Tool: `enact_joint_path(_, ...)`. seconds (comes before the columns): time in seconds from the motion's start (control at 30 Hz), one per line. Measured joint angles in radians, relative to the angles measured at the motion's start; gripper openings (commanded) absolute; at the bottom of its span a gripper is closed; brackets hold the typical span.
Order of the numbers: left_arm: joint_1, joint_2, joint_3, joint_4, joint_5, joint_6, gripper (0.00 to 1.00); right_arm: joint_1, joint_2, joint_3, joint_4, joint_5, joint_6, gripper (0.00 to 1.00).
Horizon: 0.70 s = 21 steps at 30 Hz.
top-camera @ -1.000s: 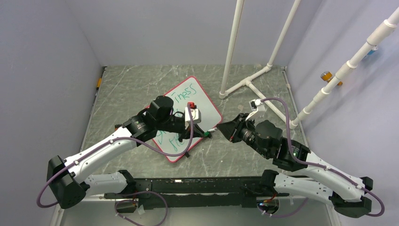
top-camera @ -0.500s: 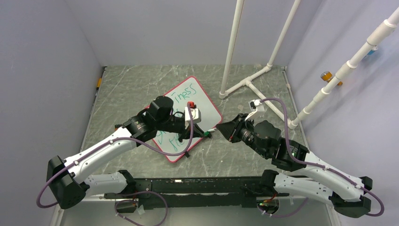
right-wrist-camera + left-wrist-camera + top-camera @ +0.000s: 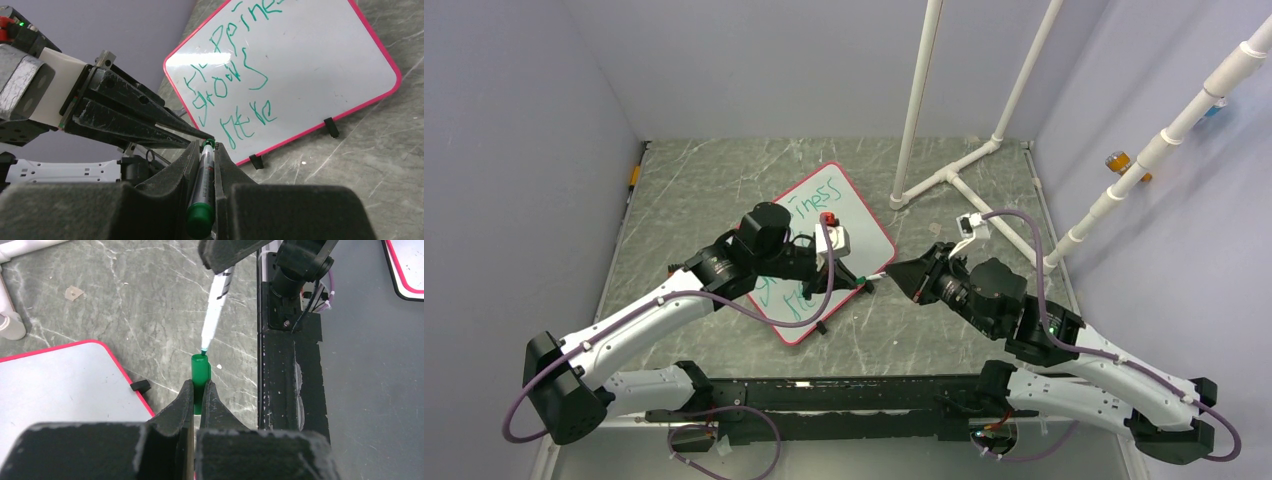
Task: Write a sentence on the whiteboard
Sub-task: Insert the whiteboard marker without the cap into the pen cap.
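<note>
The left end effector [image 3: 197, 392] is clamped on a green cap [image 3: 201, 369]. The right end effector [image 3: 207, 148] is clamped on the marker [image 3: 202, 182], whose tip is at the cap's mouth. Just beyond them, the whiteboard [image 3: 856, 218] with the green sentence [image 3: 235, 82] sits mid-counter [image 3: 714, 170]. The counter is grey and marbled, with white pipes [image 3: 921, 100] near its far right corner and lilac walls [image 3: 774, 60] around it.

Red-framed whiteboard [image 3: 861, 226] lies askew, bearing a three-line green sentence [image 3: 231, 80].
</note>
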Motion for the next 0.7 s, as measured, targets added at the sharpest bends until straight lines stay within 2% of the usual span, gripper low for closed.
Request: enact_joint_path(0.7,0.008,0.000,0.000,0.021,-0.013,-0.003,0.00,0.000,-0.004,-0.007,0.000,-0.002,0.010,0.00)
